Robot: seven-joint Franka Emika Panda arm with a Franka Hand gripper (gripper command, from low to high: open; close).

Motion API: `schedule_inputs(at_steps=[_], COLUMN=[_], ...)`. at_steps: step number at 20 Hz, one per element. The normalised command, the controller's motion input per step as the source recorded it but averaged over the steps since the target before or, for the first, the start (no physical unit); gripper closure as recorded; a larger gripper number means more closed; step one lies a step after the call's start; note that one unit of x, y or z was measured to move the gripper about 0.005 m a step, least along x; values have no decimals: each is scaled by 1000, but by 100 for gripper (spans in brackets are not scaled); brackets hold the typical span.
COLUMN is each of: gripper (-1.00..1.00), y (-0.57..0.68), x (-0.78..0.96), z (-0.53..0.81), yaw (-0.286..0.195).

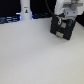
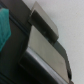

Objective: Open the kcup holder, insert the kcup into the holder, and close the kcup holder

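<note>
A broad pale table (image 1: 35,55) fills the near part of the exterior view, bare across its near and middle stretch. Far back, toward the exterior view's right, the white robot arm (image 1: 64,7) reaches down to its black box-shaped gripper, which hangs tilted over the table. The gripper's body is so dark that the fingers cannot be made out there; how far they are spread, and whether they have hold of anything, cannot be told. At the far left stands a white bottle-like object (image 1: 25,11) with a dark mark on it, against a dark background with a bluish strip. The wrist view is a blurred close-up: the gripper's dark body with its two pale grey metal fingers (image 2: 47,47), the pale table beyond, and a teal-green patch (image 2: 4,27) at one side, on the gripper itself.
</note>
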Motion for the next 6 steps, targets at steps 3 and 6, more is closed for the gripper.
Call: schedule_inputs(at_steps=[3,6], gripper=[-100,-100], y=[2,3], x=[20,20], z=[23,37], yaw=[-3,-3])
